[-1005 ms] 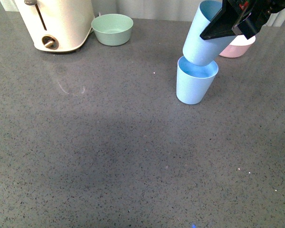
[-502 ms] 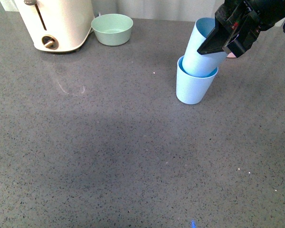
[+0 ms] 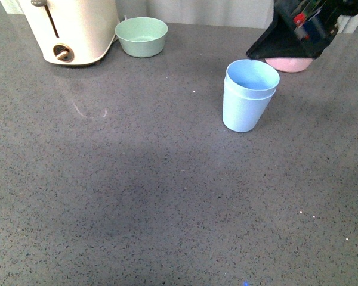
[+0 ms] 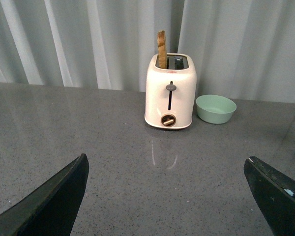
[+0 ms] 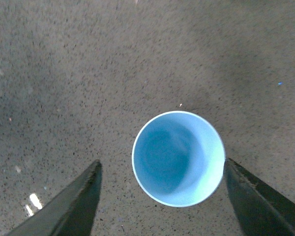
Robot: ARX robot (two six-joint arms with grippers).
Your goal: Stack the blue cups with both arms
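On the speckled grey desk (image 3: 137,196), a cream toaster (image 3: 71,30) and a pale green bowl (image 3: 141,36) stand far left. The left pincer (image 4: 162,196) gapes empty. Right of centre, the two pale blue plastic tumblers (image 3: 248,95) sit nested upright. The right pincer (image 5: 162,196) hangs spread above them, empty; best lift straight clear, touching neither rim.

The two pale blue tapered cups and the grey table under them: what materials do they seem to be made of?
The nested pale blue tapered cups look like matte plastic: even colour, thin rims, soft sheen. The dark grey speckled tabletop looks like polished stone or composite, faintly mirroring the toaster.
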